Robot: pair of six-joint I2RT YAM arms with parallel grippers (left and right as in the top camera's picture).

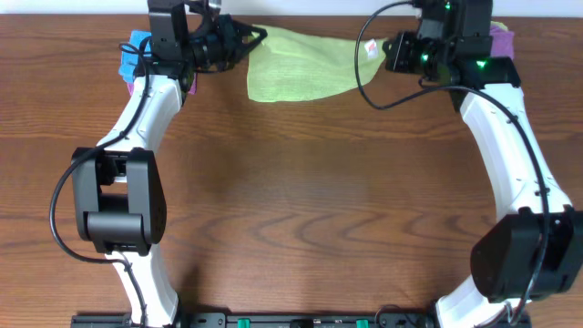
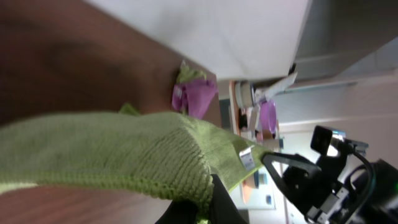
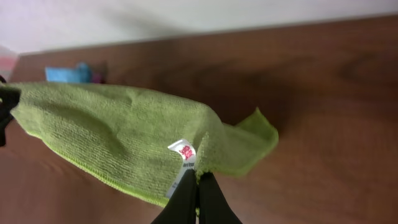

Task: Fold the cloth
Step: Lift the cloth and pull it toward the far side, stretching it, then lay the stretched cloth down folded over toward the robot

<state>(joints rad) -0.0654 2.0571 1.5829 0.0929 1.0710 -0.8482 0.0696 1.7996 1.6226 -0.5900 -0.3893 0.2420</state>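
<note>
Lime-green cloth (image 3: pixel 118 130), beside its white tag (image 3: pixel 184 151), is clenched in the right claw (image 3: pixel 196 190); left claw (image 2: pixel 208 205) grasps the opposite corner. It hangs stretched at the far side of the worktop (image 1: pixel 291 200). Judged: cloth held up to be spread, not yet folded; next, lay it down flat, drawing both corners toward the near side.

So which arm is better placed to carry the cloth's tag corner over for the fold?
Right, I think. The right gripper is shut on the cloth just beside the white tag; the left gripper holds the opposite end.
</note>
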